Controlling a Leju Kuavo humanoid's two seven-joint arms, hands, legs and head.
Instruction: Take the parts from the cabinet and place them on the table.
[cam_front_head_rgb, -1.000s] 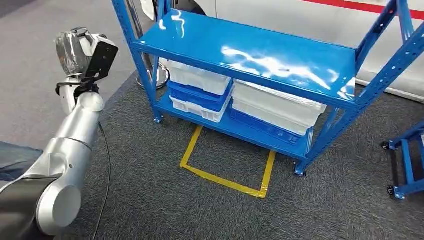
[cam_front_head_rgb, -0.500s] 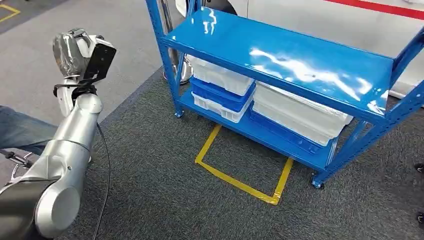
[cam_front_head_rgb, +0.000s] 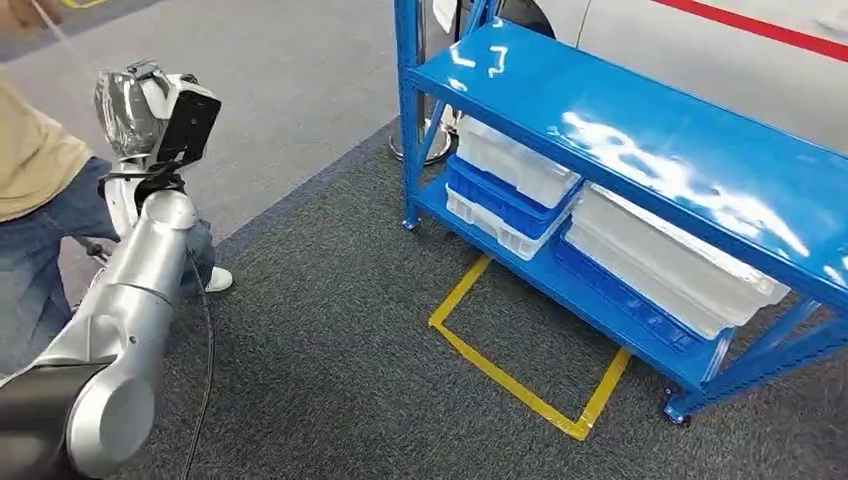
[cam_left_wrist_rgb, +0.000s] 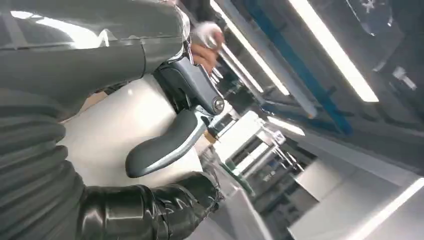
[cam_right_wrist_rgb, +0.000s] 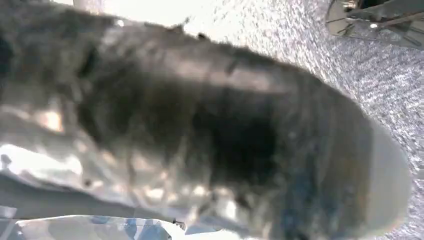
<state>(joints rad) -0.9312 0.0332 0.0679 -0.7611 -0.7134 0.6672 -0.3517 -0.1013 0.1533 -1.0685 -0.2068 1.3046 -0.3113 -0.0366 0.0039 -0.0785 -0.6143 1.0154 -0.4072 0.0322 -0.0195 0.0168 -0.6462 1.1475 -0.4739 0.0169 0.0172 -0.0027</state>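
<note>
Head view first, from the left: a person (cam_front_head_rgb: 35, 190) in a tan top and jeans stands at the near-left edge, just beside the raised left arm (cam_front_head_rgb: 130, 300). That arm holds up a hand wrapped in glossy plastic film (cam_front_head_rgb: 125, 100), tucked behind the black wrist camera. From the left wrist view, the left hand (cam_left_wrist_rgb: 150, 165) is empty, grey thumb below and dark fingers curled in, so no part is in that hand.

Further right, a yellow tape outline (cam_front_head_rgb: 525, 345) marks the dark carpet in front of the blue cabinet (cam_front_head_rgb: 640, 130), whose top shelf is bare and shiny. On the low shelf sit stacked white and blue crates (cam_front_head_rgb: 510, 185), with a larger white crate over a blue one (cam_front_head_rgb: 670, 270) to their right.

Right wrist view is a blur of something grey and glossy (cam_right_wrist_rgb: 200, 130) close to the lens over carpet; I cannot tell whether the right hand is holding it, clenched or released.

Judging by the film, the part will be slippery and crinkly on the outside, probably stiff underneath and light enough for one hand. A full wrap around its middle looks safest. No table is visible, so the placing step is not yet done.
</note>
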